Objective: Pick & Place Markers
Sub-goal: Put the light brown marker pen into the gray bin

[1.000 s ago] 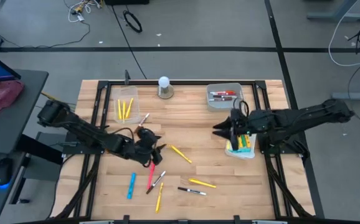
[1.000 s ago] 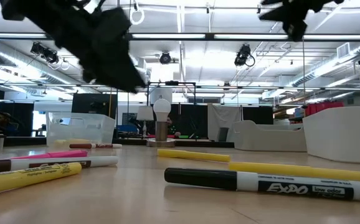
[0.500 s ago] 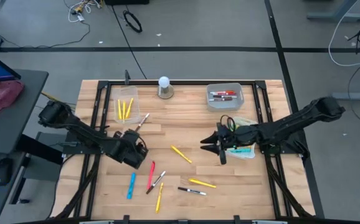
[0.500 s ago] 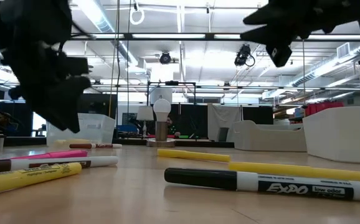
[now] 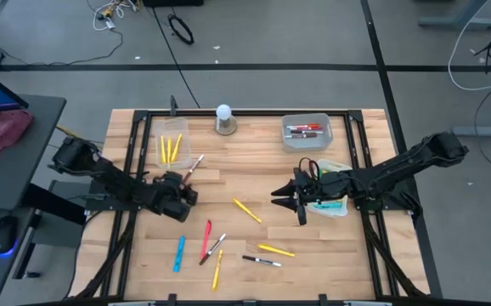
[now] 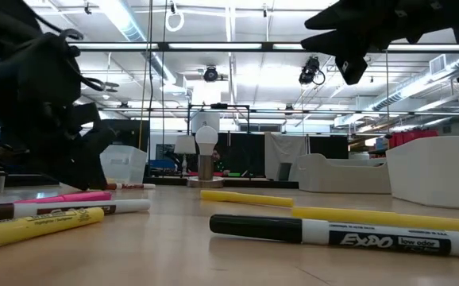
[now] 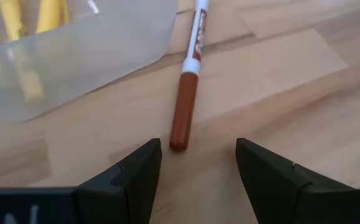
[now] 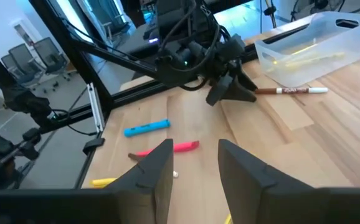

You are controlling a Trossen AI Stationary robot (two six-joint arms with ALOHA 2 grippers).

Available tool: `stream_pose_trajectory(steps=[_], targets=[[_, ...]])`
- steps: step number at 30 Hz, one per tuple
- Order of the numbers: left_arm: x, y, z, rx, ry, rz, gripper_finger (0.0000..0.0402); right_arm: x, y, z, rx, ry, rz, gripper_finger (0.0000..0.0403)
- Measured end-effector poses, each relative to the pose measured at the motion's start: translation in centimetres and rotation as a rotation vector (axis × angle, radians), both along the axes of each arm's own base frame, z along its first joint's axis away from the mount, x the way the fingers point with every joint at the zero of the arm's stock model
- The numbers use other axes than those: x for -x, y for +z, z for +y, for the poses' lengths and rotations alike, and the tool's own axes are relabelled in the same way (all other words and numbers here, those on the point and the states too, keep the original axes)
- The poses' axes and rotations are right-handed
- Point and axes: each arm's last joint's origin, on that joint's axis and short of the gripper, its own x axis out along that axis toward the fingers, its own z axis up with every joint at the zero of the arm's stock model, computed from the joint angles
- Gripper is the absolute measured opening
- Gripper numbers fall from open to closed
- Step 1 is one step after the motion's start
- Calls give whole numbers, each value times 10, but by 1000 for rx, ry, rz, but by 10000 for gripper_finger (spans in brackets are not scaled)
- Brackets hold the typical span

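On my screens the wooden table [image 5: 254,170] carries a clear bin [image 5: 171,150] of yellow markers on its left and a grey tray [image 5: 306,132] of markers at the back right. My left gripper [image 7: 197,163] sits low, fingers spread and empty, just short of the brown-capped marker [image 7: 189,90] lying beside the bin, cap end toward the fingers. My right gripper [image 5: 290,201] hovers mid-table, parted, holding nothing. Nearest the low camera, a black-capped marker [image 6: 345,233] lies crosswise, reading "EXPO low odor".
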Motion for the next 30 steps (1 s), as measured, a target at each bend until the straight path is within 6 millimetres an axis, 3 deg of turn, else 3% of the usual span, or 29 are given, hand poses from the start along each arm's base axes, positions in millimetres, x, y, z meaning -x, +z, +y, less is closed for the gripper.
stream_pose_trajectory(steps=[13,30], targets=[[5,-7,10,-124,9,-29,213,0,0,0,0,-1,-2,126],[0,-11,10,-116,-44,15,91,0,0,0,1,-1,0,126]])
